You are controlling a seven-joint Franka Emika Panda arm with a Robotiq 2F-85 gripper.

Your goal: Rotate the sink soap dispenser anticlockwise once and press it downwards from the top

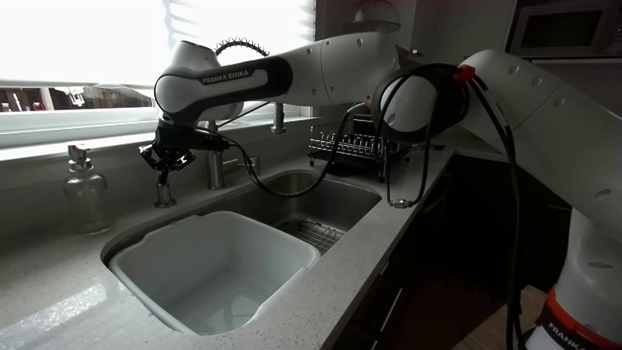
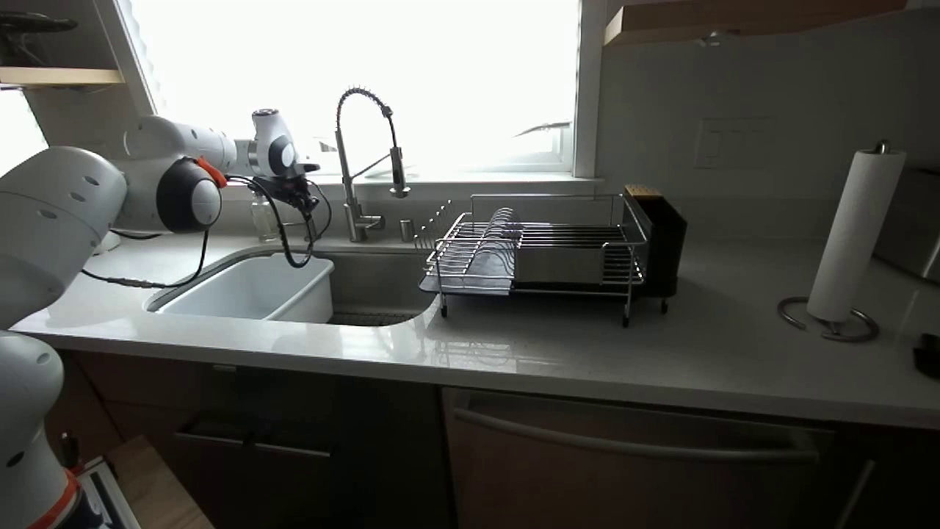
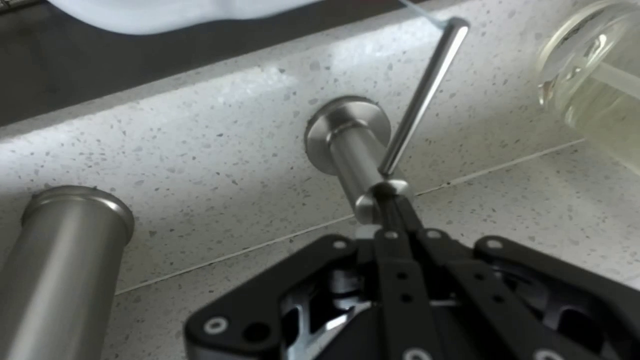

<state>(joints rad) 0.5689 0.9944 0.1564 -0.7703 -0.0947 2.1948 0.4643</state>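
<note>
Closed, with nothing seen between its fingers, the tool (image 3: 393, 202) reaches in from six o'clock in the wrist view, its tips apparently touching the top of the pump (image 3: 356, 157). Upright on the counter (image 3: 200, 155), the pump has the tap (image 3: 75, 265) towards eight o'clock and the bottle (image 3: 607, 87) between two and three. Its spout (image 3: 421, 100) points to one o'clock; a pale strand (image 3: 425, 12), perhaps soap, trails from the end towards ten. In an exterior view the tub (image 1: 184, 257) lies at five o'clock from the pump.

That strand suggests the press is the step in hand; whether the turn is complete cannot be told. To press well, drive straight down along the pump's own axis, the tips centred on its top. They give a small, hard contact on smooth metal, so a push off line could skid. Load drifting towards one o'clock would fall on the spout and might swing it round. Go slowly, stop when the travel runs out, then lift straight up so the pump can spring back. Leave the fingers together: spread, they would straddle the top instead of bearing on it.
</note>
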